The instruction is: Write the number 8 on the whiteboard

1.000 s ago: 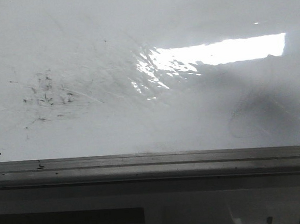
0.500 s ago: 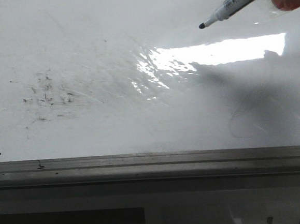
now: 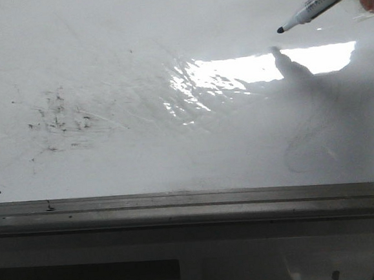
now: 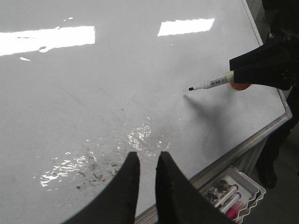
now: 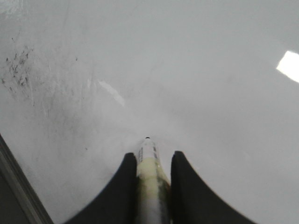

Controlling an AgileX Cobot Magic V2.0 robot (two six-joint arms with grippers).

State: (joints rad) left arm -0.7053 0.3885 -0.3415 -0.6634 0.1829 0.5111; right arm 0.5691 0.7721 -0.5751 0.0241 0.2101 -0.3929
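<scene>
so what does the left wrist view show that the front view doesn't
Only the left wrist view shows the left pincer, nothing between its fingers, and a tray of pens below the board's corner. Only the front view shows the dark housing beneath the grey edge rail. Both share the whiteboard, its ink specks, the glare, and the marker tip above the surface. No 8 is drawn yet.

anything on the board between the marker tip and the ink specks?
Front view: only the glare patch and faint scratches on the whiteboard between the marker tip and ink specks. No 8 drawn.
</scene>
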